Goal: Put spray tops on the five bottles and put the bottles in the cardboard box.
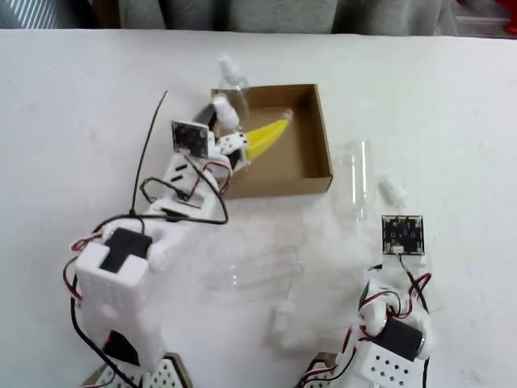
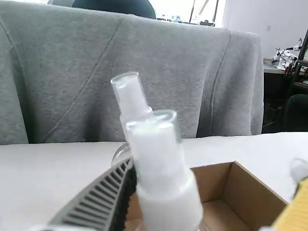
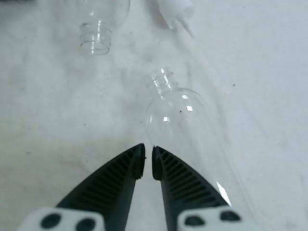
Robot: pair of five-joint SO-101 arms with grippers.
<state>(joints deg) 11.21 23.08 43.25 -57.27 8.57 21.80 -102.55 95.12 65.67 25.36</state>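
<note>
A: Why's the left gripper [image 1: 252, 121] spread wide?
B: Likely releasing: the clear, white-spray-topped plastic bottle [image 2: 161, 178] stands in the brown cardboard box [image 1: 311, 153] by the desk's [image 1: 452, 97] far edge. The right gripper [image 3: 144, 161], nearly closed and empty, overhangs an uncapped clear bottle [image 3: 178, 110].

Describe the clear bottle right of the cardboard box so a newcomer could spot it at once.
Start at the cardboard box in the middle of the table. Beyond its right wall a clear bottle lies on its side, parallel to that wall. Unlike the clear bottles in front of the box, it sits between the box and a loose white spray top.
</note>
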